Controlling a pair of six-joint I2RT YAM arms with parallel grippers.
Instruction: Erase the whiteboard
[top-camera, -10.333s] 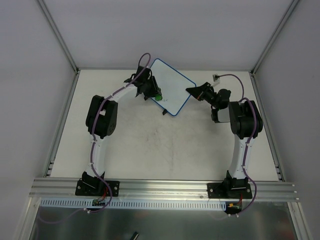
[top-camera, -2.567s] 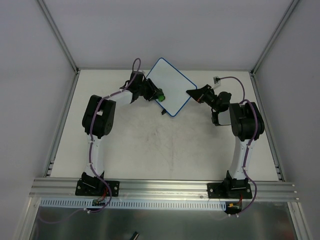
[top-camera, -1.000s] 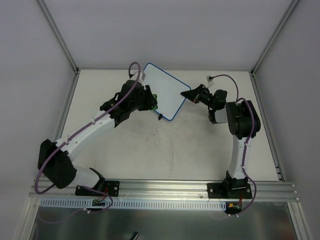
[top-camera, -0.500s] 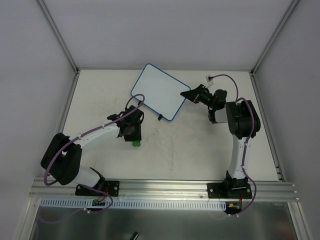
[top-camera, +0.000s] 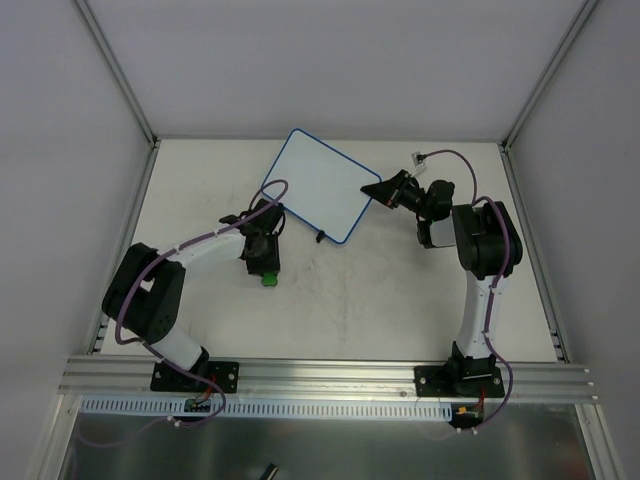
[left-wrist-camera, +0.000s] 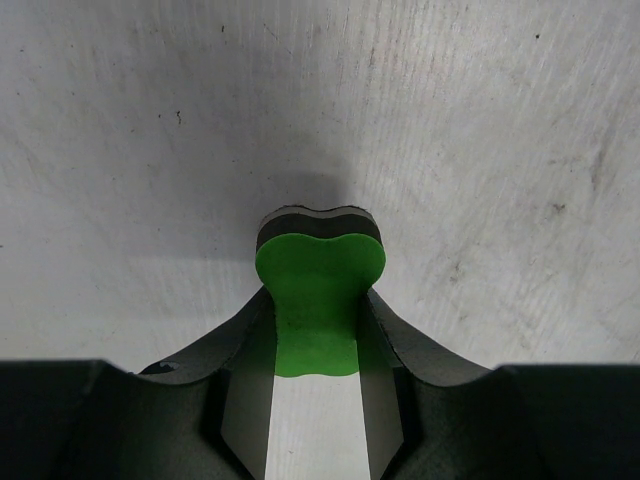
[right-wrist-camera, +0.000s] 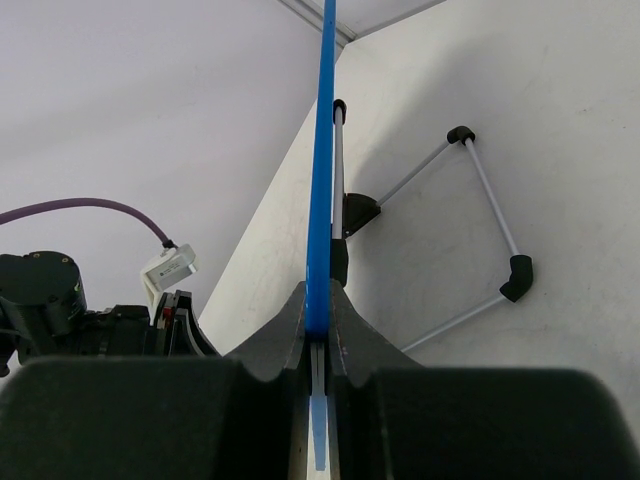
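The whiteboard (top-camera: 318, 185) is white with a thin blue rim and stands tilted at the back centre of the table; I see no drawing on its face. My right gripper (top-camera: 379, 190) is shut on its right corner. In the right wrist view the blue rim (right-wrist-camera: 323, 150) runs edge-on between the fingers of the right gripper (right-wrist-camera: 318, 308), with the wire stand and its black feet (right-wrist-camera: 517, 277) behind. My left gripper (top-camera: 266, 270) is off the board, to its near left, low over the table. It is shut on the green bone-shaped eraser (top-camera: 268, 280), which fills the left gripper (left-wrist-camera: 318, 330) in the left wrist view (left-wrist-camera: 318, 285).
The table top (top-camera: 360, 300) is off-white and scuffed. White walls with metal posts close in the back and both sides. An aluminium rail (top-camera: 330, 375) runs along the near edge. A small white connector on a purple cable (top-camera: 421, 157) hangs by the right wrist.
My left gripper has come off the board and moved toward the near left with the eraser, then its arm folded back. The board turned and shifted left a little. The right gripper kept its hold.
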